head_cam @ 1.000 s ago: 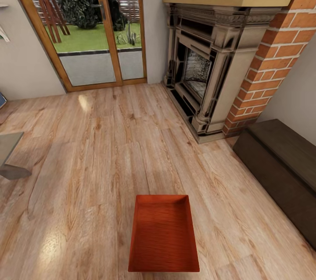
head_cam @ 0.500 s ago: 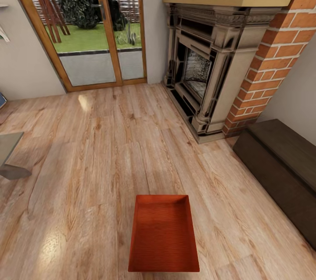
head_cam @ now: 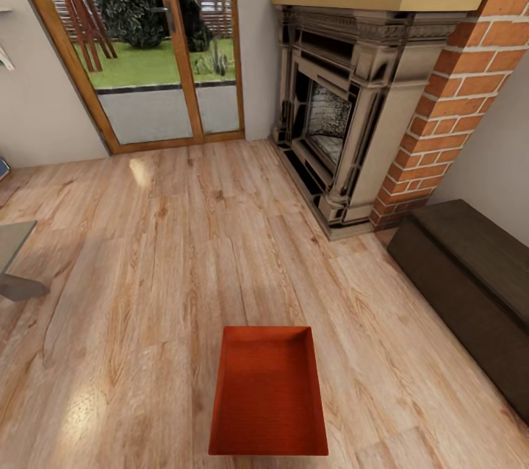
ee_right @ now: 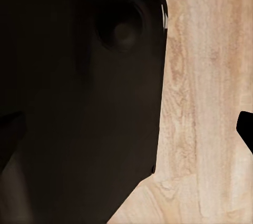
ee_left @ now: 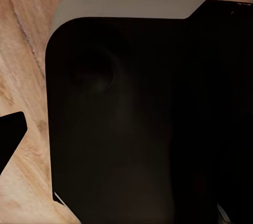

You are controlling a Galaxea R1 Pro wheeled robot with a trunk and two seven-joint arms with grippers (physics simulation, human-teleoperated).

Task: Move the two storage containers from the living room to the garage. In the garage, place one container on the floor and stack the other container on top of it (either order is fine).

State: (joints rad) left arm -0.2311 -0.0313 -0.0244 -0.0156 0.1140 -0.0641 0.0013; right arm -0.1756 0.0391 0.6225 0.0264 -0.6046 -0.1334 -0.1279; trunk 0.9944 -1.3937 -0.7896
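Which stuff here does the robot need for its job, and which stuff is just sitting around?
For the job:
- orange-red storage container, sitting on the wood floor

Just there:
- brick fireplace
- dark-brown cabinet
- glass doors
- grey table corner

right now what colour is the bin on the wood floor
Orange-red, plain, seen best in the head view: the bin.

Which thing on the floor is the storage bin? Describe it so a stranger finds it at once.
Start at the red brick fireplace and come down the light wood plank floor toward the camera. There sits an open orange-red storage container, apart from the dark-brown cabinet; it is the one bright, lidless thing.
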